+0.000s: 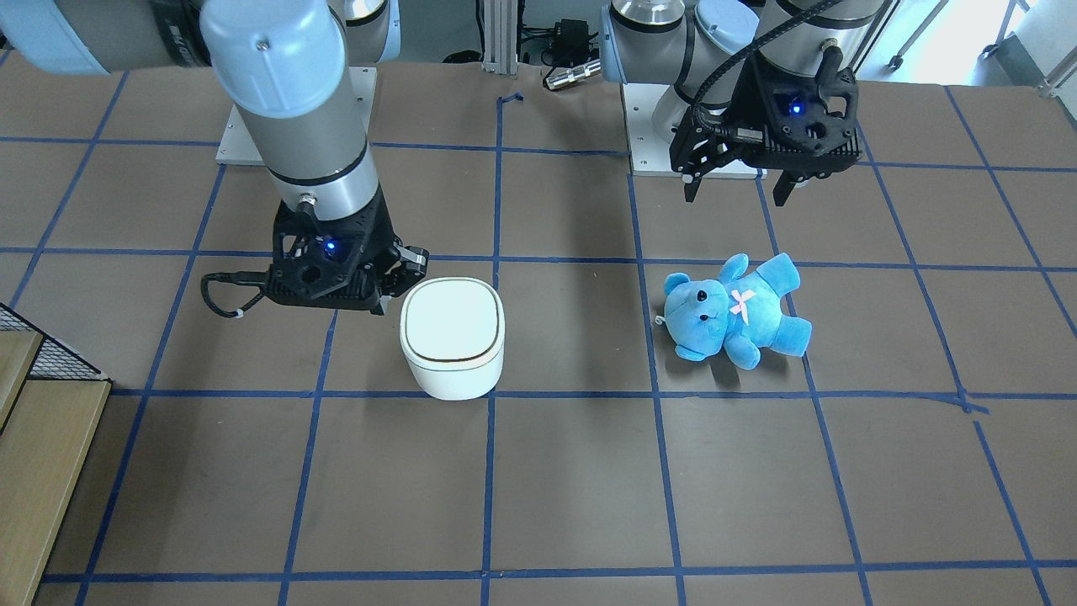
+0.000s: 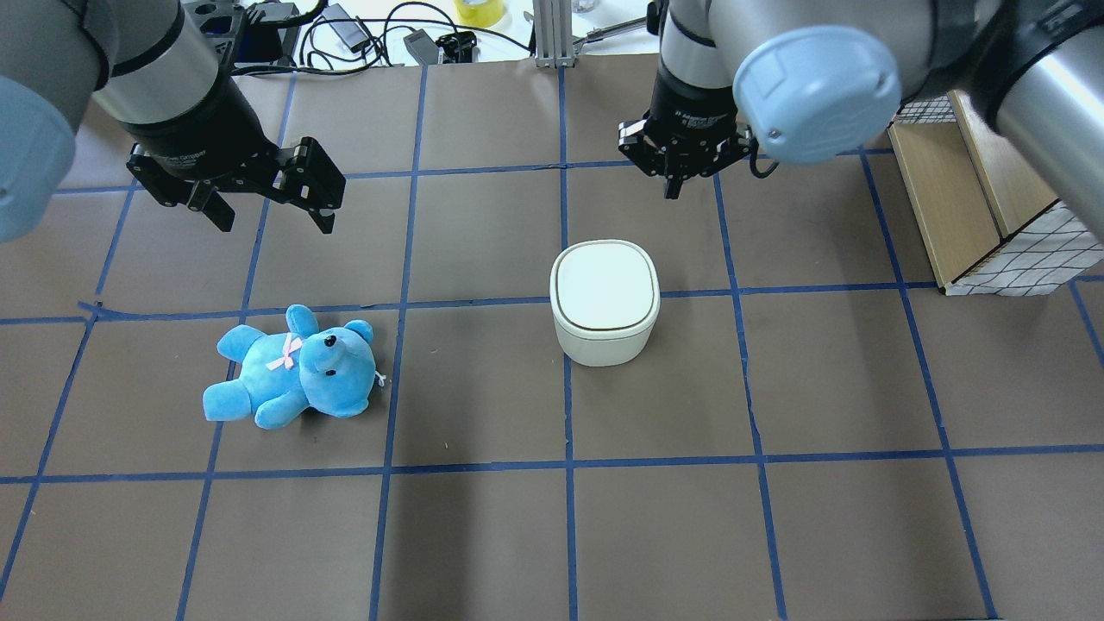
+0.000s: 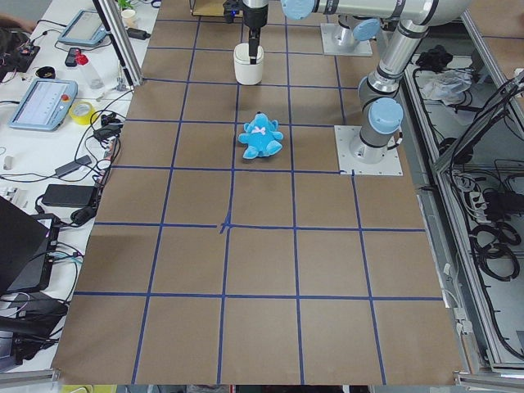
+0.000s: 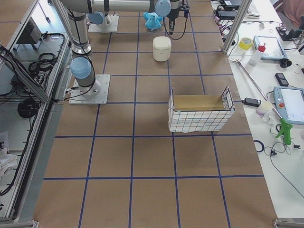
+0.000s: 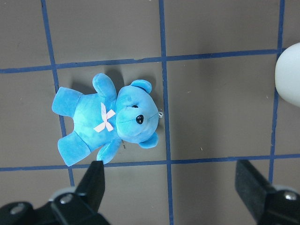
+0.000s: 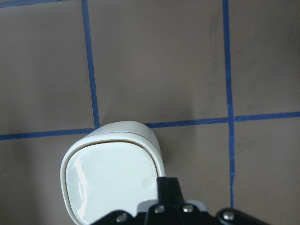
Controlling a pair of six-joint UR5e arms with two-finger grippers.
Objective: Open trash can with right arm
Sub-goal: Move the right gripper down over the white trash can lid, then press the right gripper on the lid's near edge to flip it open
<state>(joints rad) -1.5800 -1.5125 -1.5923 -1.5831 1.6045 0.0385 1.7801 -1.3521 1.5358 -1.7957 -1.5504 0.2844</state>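
Light fell bright and even from above, leaving only faint, soft shadows on the brown blue-taped bench near the small white rounded plastic trash can. Its glossy lid carried a pale glare streak in the right wrist view. Focus was mostly sharp.

We find bare counter on every side of the trash can, and its closed lid lies uncovered. Our right hand hangs above it, clear of the lid. The teddy bear and the wire basket sit well apart on opposite sides.
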